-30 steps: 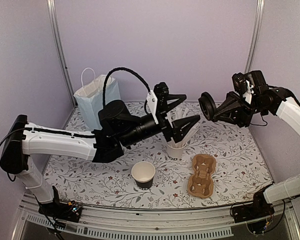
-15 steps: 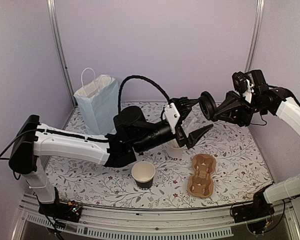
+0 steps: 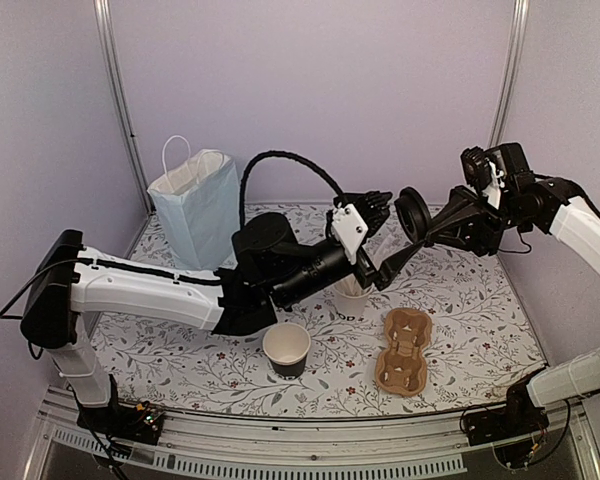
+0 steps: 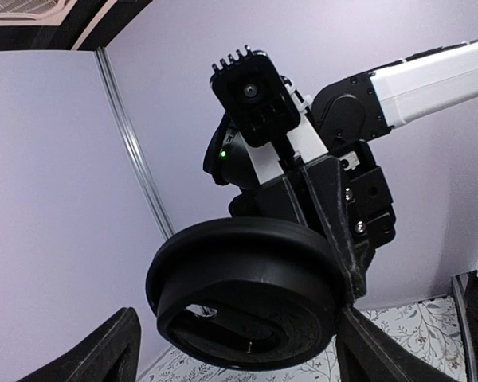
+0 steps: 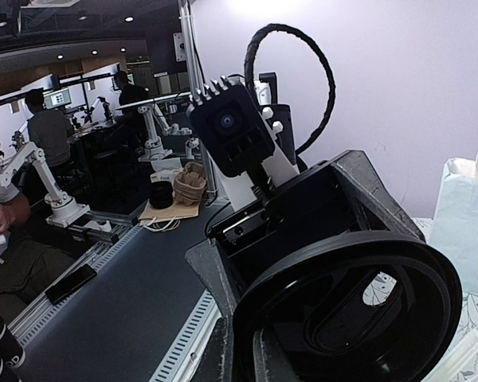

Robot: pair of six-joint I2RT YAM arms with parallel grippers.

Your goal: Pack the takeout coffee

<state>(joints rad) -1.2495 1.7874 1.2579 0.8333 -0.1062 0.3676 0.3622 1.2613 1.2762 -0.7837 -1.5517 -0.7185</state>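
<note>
Over the last second the left arm [image 3: 150, 290] has swung from the middle of the frame toward the centre right. It now stretches high above the table [image 3: 180, 360], level with the right arm [image 3: 580, 225], which has barely moved.

The light blue paper bag [image 3: 195, 205] stands at the upper left, well apart from both arms. The brown cup carrier [image 3: 403, 350] lies at the lower right. The takeout coffee [image 3: 286, 350] sits open-topped on the table at lower centre, just left of the carrier and untouched.

The left tool [image 3: 400, 225] has its jaws spread wide. In the left wrist view they stand either side of the black lid [image 4: 247, 302], not closed on it. Whether they touch it I cannot tell. The right tool [image 3: 435, 225] is clamped tight on the lid's edge and holds it up in the air.

This looks like a handover about to happen. The lid probably passes to the left tool before it goes onto the cup, so the packing itself has not begun.
</note>
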